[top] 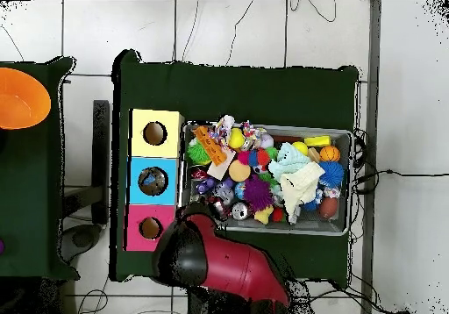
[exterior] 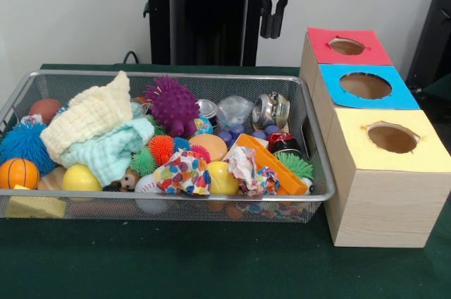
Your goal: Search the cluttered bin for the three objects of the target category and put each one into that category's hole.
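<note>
Pincer [exterior: 273,20] hangs narrow and empty at top centre, so I'd spread it before dropping into the bin [exterior: 211,77] below.

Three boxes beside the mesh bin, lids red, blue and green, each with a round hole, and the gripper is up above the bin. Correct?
One slip: the third lid is yellow, not green, as the front view shows. The red lid, the blue lid, the round holes, the mesh bin and the raised gripper are right.

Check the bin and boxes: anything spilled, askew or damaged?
Nothing spilled: the clutter all sits inside the mesh bin. The three boxes stand in a straight row beside it. Only oddity: the yellow box's hole has a ragged, roughly cut edge. The gripper hangs above, clear of everything.
</note>
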Motion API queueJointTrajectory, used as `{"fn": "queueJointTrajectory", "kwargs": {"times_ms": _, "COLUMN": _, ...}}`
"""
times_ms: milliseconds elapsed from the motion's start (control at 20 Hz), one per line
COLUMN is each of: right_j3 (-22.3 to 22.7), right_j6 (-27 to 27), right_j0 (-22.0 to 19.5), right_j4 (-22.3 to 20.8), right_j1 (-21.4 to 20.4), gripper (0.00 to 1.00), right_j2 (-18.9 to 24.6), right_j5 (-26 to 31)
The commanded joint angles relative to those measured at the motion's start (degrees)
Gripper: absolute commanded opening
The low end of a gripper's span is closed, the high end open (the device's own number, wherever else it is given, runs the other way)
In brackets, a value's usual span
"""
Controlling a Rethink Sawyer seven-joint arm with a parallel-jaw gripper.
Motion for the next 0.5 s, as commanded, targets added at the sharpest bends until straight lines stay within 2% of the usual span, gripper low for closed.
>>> {"fn": "queueJointTrajectory", "kwargs": {"times_ms": 50, "right_j3": -10.4, "right_j6": 16.0, "right_j0": 3.7, "right_j4": 3.4, "right_j1": 1.2, "gripper": 0.0, "right_j2": -4.6, "right_j5": 11.0}}
{"fn": "queueJointTrajectory", "kwargs": {"times_ms": 300, "right_j3": -11.4, "right_j6": 16.1, "right_j0": 4.9, "right_j4": 3.7, "right_j1": 1.2, "gripper": 0.0, "right_j2": -5.6, "right_j5": 12.3}}
{"fn": "queueJointTrajectory", "kwargs": {"times_ms": 500, "right_j3": -8.9, "right_j6": 15.1, "right_j0": 2.9, "right_j4": 4.0, "right_j1": 0.9, "gripper": 0.0, "right_j2": -3.6, "right_j5": 8.8}}
